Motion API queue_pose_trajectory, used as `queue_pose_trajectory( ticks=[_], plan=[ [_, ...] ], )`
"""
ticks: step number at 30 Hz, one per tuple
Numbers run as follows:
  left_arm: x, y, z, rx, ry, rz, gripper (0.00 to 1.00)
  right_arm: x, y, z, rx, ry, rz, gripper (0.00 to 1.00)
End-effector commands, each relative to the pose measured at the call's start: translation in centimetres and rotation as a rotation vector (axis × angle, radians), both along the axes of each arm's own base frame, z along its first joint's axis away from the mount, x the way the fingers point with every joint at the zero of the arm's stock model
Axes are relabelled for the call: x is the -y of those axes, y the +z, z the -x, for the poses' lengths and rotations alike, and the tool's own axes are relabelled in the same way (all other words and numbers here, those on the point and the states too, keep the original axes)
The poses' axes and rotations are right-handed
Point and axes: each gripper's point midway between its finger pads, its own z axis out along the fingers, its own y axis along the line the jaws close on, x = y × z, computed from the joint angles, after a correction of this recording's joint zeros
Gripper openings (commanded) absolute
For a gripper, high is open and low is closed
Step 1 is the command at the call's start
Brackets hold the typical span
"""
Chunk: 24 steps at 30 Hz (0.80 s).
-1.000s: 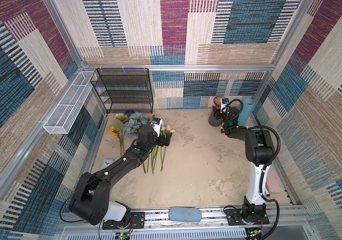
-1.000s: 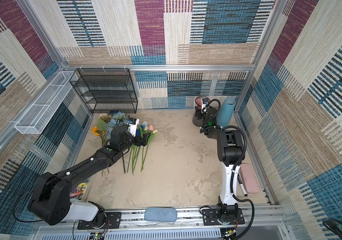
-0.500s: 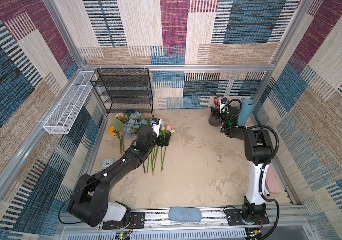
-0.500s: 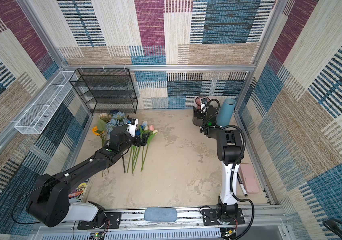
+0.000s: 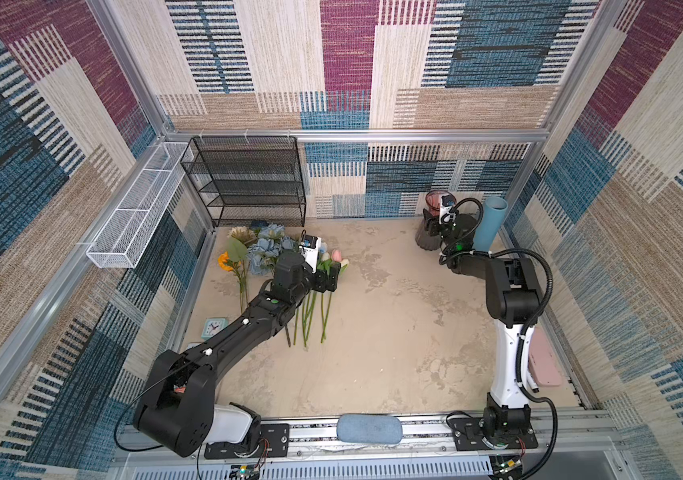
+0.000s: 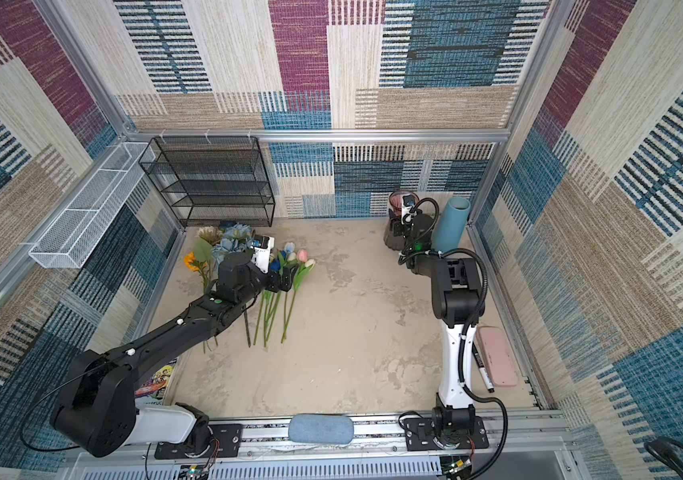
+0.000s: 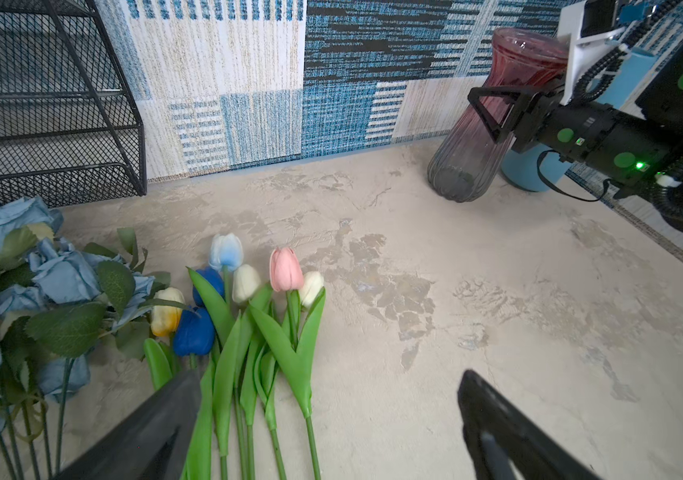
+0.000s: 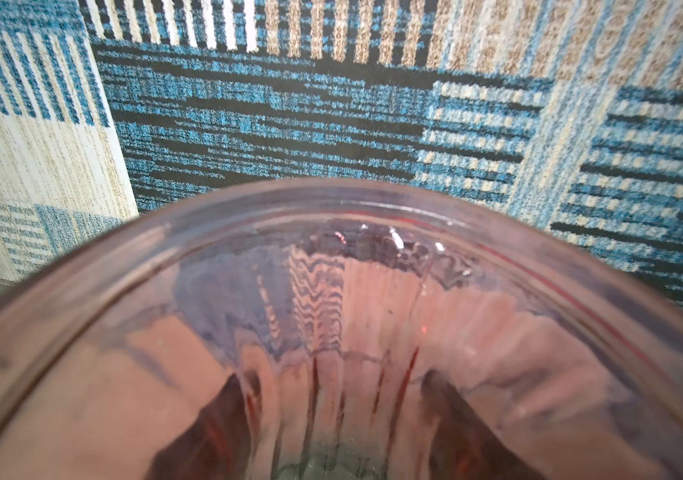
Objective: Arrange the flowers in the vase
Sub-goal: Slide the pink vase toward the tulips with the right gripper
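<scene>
Left gripper [image 7: 327, 378]: jaws wide, poised over tulips [image 7: 285, 270] at 10 o'clock, ready for pick.
Right gripper [image 7: 493, 110]: jaws straddle vase [image 7: 464, 158] neck, 1 o'clock, likely steadying it; clamped or not unclear.

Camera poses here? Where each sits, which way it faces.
Top views: high at the near edge, looking down at table; left arm, right arm show.
Left wrist: low over the tulips, facing the vase and right gripper; own open jaws show.
Right wrist: at the vase rim, facing the wall; jaws dimly through glass.
All share the vase.
</scene>
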Motion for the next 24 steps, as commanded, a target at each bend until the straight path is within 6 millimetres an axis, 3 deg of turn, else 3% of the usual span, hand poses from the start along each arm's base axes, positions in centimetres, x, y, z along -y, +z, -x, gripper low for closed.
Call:
queue_pose_trajectory(
  ticks=[1,8,11,18,21,24],
  plan=[
    [-0.4,0.6,0.0,0.028,0.015,-0.013,0.99,-0.3,1.6,0.7,0.044,0.018,0.006,0.58],
    [-2.0,0.8,0.1,0.026,0.094,-0.008,1.0,-2.6,4.0,4.2,0.063,0.144,-0.018,0.4],
    [-2.7,0.4,0.2,0.002,0.119,-0.001,1.0,-6.6,4.7,7.8,0.062,0.295,-0.019,0.37],
    [-4.0,-2.2,0.1,-0.098,0.161,-0.009,0.93,-18.1,4.7,19.7,0.07,0.671,-0.043,0.36],
    [-4.6,-3.6,0.1,-0.156,0.177,-0.045,0.86,-21.8,4.5,23.4,0.081,0.763,-0.02,0.36],
    [-4.5,-5.0,0.2,-0.206,0.156,-0.099,0.75,-24.1,4.2,26.2,0.098,0.852,-0.014,0.36]
  ],
)
